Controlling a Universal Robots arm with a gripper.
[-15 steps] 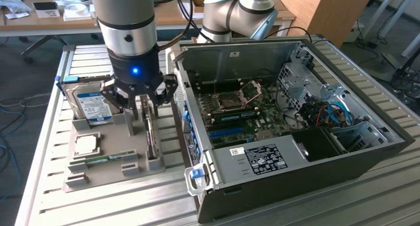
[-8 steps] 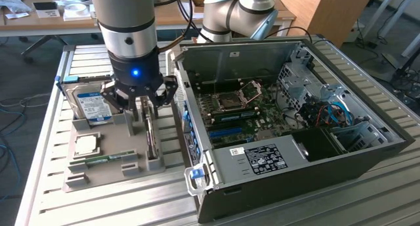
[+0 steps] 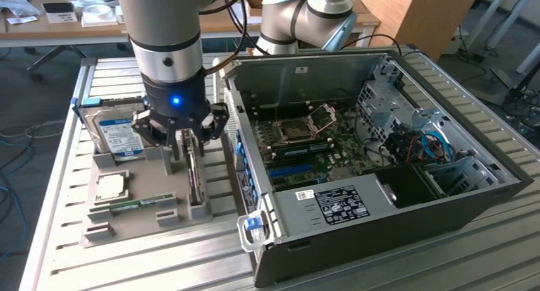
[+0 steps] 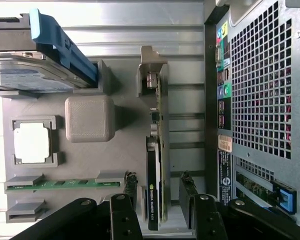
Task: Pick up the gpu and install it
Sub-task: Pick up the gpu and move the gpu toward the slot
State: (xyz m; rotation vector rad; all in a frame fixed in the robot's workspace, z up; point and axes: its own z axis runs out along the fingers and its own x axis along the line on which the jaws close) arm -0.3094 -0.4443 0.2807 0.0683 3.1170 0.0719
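Your claw hangs low over the grey holder tray on the slatted metal counter, just beside the open computer case. Its jaws are spread and hold nothing. In the wrist view the claw straddles the gpu, and its dark fingers stand one on each side of the card with a visible gap on both sides, so nothing is pinched. The gpu stands on its long edge in a slot of the tray, on the side nearest the case, with its black face toward one finger and the greyish board edge running the length of the slot. You can see it is seated in the holder, not in the case. The other parts sit in the same tray. A silver hard drive with a blue and white label leans at the far end, and in the wrist view the hard drive carries a blue bracket. A square processor chip lies flat in its pocket, and a narrow green memory stick lies near it. The wrist view shows the chip and the stick well apart from the fingers. The case lies on its side with the panel off and the motherboard exposed, and its perforated back wall is just beside the gpu's slot.
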